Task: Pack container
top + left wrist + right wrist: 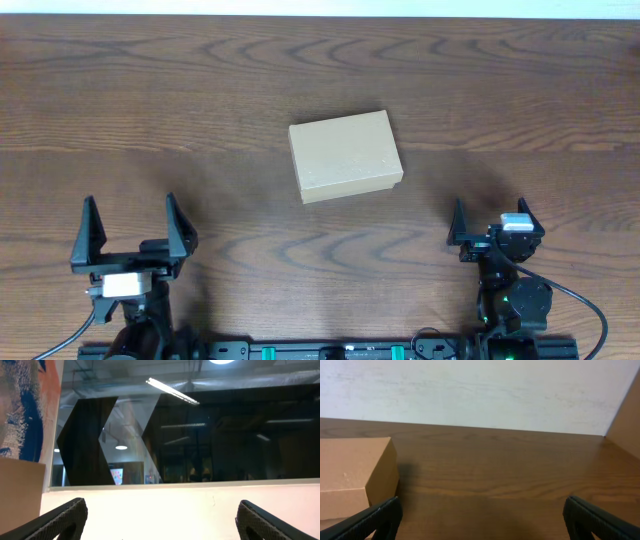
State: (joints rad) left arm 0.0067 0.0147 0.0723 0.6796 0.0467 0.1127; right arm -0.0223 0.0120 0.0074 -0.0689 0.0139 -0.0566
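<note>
Overhead: container [345, 155] is shut, lid flat, roughly mid-table [150, 90], and turned slightly off square to the table edge. Left gripper [129, 212] is near the front edge on the left side, jaws spread wide with nothing between them. Right gripper [490, 210] is near the front edge on the right side, jaws also apart and empty, with a narrower gap than the left in this view. The container lies farther back than both grippers and between them, touching neither and nearer the right one.

Left wrist: the camera looks out tilted upward, above the tabletop. Fingers [60, 521] sit in the two bottom corners with a wide gap and nothing held. Beyond them is a pale band, then dark glass [225, 435] reflecting ceiling lights [172, 391]. A blue-and-orange painted panel [25, 405] is at frame-left. Under it is a flat tan surface [17, 490]; can't tell what it is.

Right wrist: fingers [375, 522] are low in both corners, spread wide and empty. The container [355, 475] is at frame-left on the wood table [495, 470], just ahead of the frame-left finger and off to the side of the gap. Its lid seam is closed. A white wall [470, 390] is behind. A tan slanted surface [625, 415] is at the frame-right edge, unidentifiable.
</note>
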